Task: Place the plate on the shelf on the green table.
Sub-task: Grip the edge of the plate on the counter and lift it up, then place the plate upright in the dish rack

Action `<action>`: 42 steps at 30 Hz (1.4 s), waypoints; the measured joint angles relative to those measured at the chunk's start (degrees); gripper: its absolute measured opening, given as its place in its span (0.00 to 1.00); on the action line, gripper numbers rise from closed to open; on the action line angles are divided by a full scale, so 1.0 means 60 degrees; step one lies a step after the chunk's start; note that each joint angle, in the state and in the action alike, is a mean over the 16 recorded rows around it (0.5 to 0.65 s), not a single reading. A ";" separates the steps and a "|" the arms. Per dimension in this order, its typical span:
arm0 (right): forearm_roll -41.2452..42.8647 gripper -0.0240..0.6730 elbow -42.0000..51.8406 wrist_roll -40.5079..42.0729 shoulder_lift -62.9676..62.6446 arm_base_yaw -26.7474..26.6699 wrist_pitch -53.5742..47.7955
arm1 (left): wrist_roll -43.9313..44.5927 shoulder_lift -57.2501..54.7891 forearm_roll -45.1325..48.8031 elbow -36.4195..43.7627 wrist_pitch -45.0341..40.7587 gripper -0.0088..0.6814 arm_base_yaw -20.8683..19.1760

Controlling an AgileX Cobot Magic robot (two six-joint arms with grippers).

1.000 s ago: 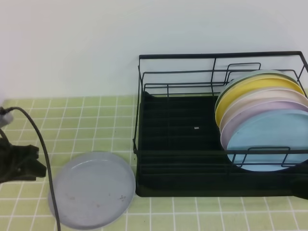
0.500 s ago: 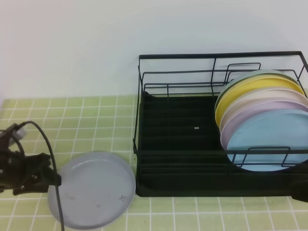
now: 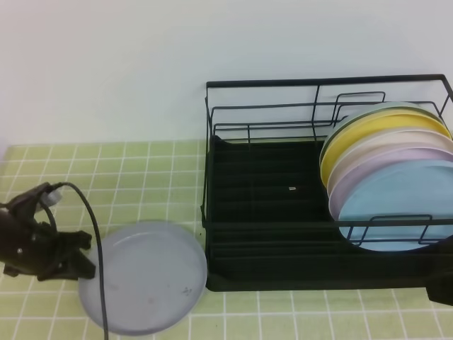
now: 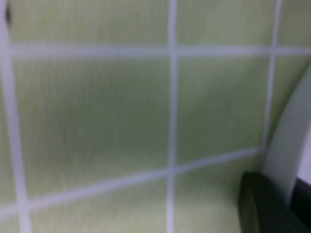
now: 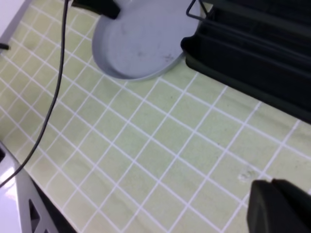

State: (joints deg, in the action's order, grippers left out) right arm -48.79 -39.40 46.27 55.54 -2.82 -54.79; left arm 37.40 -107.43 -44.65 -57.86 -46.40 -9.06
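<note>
The pale grey plate lies flat on the green table, its right edge against the front left corner of the black wire shelf. My left gripper is at the plate's left rim with its jaws closed on it. In the left wrist view, a dark fingertip sits just outside the plate's rim. The plate and the shelf also show in the right wrist view. My right gripper hangs over the tiles in front of the shelf. Only a dark part of it shows.
Several plates stand upright in the right end of the shelf: yellow, cream, lilac-pink and light blue. The shelf's left and middle slots hold nothing. The left arm's black cable loops over the plate's left side. A white wall stands behind.
My left gripper has moved right, up to the plate's left rim. The plate and the shelf have both shifted slightly to the right.
</note>
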 joint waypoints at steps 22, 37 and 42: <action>-0.2339 0.03 0.0000 0.0367 0.0000 0.0000 -0.0115 | -0.0733 0.3088 0.0077 -0.2628 -0.2287 0.02 0.0155; -0.6346 0.46 0.0000 0.1712 0.0000 0.0000 -0.0374 | -0.0978 0.6122 -0.0357 -0.2742 -0.2481 0.02 0.2353; -0.6925 0.64 0.0000 0.2093 0.0000 0.0000 -0.0635 | -0.1233 0.6463 -0.0348 -0.2742 -0.2299 0.02 0.3248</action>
State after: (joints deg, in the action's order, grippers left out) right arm -90.34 -39.40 58.83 55.54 -2.82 -58.60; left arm 30.00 -68.65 -46.74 -74.31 -60.19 10.43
